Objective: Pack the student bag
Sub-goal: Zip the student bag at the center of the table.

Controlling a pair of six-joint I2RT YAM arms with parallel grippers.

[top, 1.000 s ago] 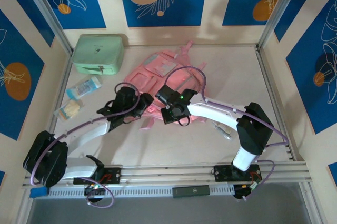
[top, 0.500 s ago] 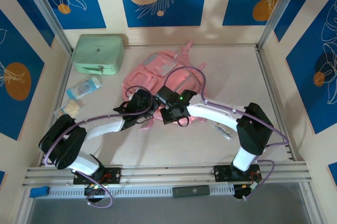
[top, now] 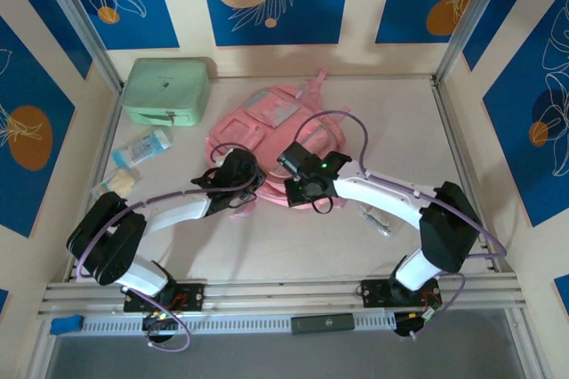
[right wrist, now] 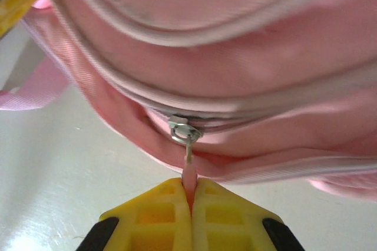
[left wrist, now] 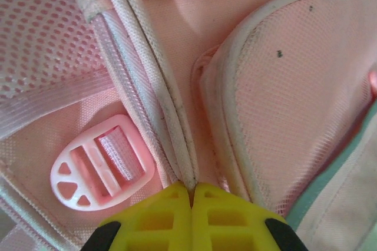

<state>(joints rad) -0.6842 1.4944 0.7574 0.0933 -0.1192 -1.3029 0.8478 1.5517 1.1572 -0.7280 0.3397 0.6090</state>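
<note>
Student bag [top: 276, 125] lies flat on the bench [top: 293, 245], pink, with pockets and straps showing. Both arms meet at its near edge.

Right fingers [right wrist: 187, 201] are pressed together on the pink zip pull [right wrist: 188, 171]. It hangs from the metal slider [right wrist: 184, 130] on the bag's near side. How much of the zip is open cannot be told.

Left fingers [left wrist: 184, 204] are also pressed together, pinching the bag's white piped seam [left wrist: 159, 98], just beside a pink strap buckle [left wrist: 100, 168].

Judged purpose: the left hold anchors the fabric so the slider runs along the track instead of dragging the whole bag. The right hold is set to draw the zip. Likely step is opening a compartment; packing looks not yet begun.

- Green case [top: 165, 90] sits just off the bag's far-left corner.
- Two small packets [top: 142, 148] lie left of the bag.
- A thin pen-like item [top: 375, 219] lies near-right of the bag.
- All three are outside the bag.

Risk: the thin pull slipping out of the pinch, or soft fabric bunching at the slider.
</note>
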